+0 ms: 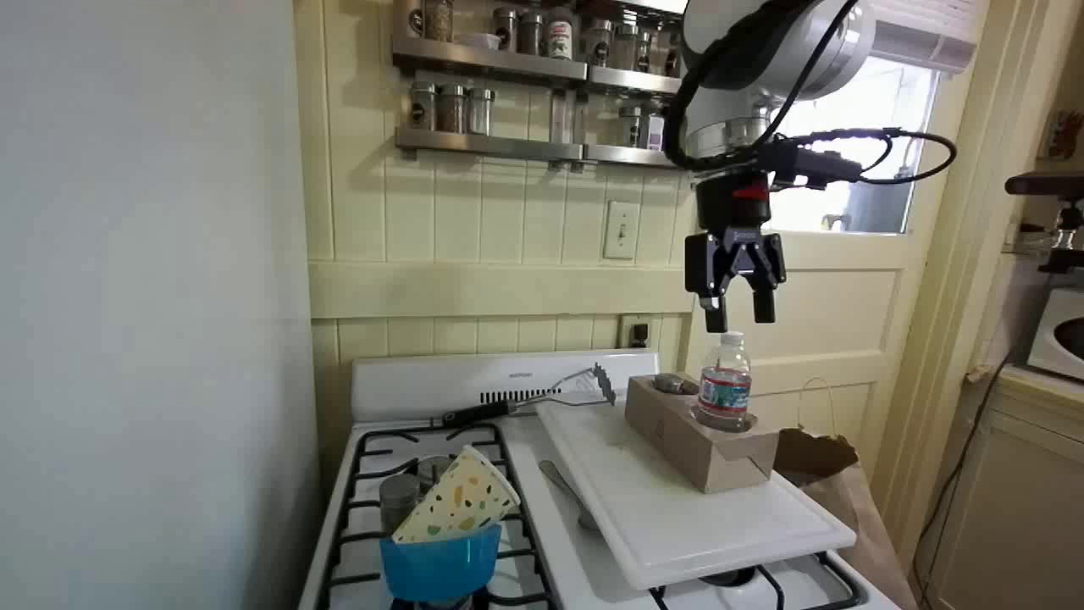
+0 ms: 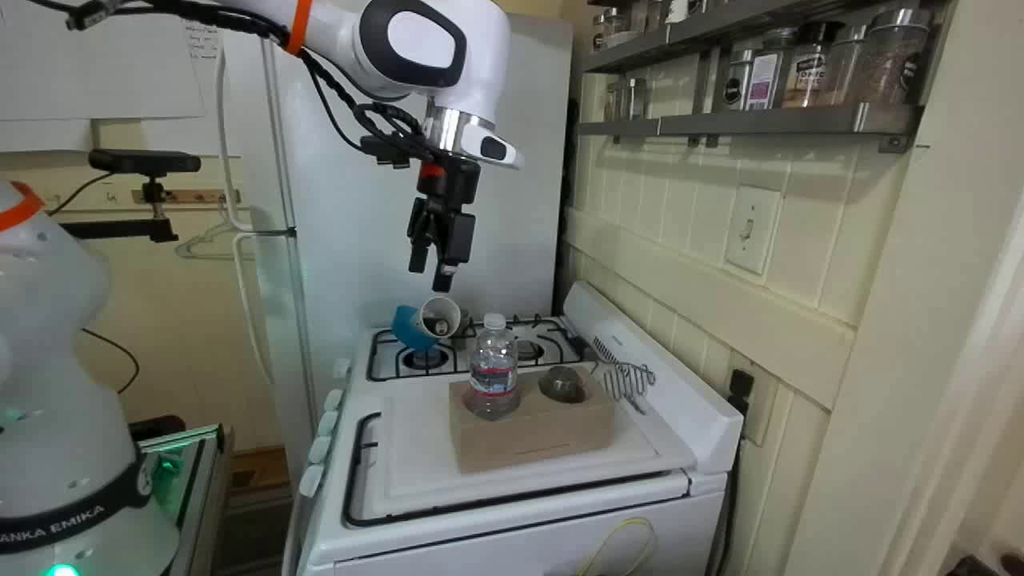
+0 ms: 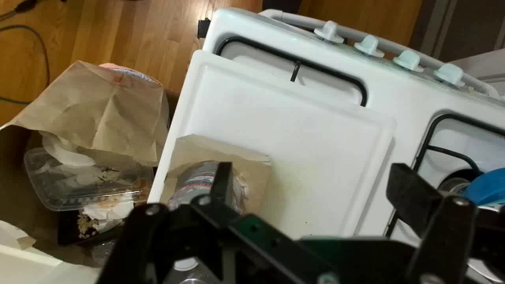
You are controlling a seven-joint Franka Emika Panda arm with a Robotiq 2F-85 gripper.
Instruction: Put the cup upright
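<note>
The cream cup with dark and coloured specks [image 1: 461,498] lies tilted over the left stove burner. Its open mouth shows in an exterior view [image 2: 440,317]. It overlaps the bright blue tub [image 1: 442,563], also tilted in an exterior view [image 2: 406,328]; I cannot tell whether it sits inside or leans against it. In the wrist view the blue tub [image 3: 487,186] shows at the right edge; the cup is not clearly visible there. My gripper [image 1: 740,313] is open and empty, high above the bottle, away from the cup. Its spread fingers show in the wrist view [image 3: 311,169].
A clear bottle [image 1: 725,391] stands in a cardboard box [image 1: 677,432] on a white board [image 1: 669,521]. Small jars [image 1: 400,501] stand behind the cup. A masher [image 1: 508,407] lies at the stove's back. Black grates [image 1: 364,501] surround the cup. A paper bag [image 3: 102,112] is beside the stove.
</note>
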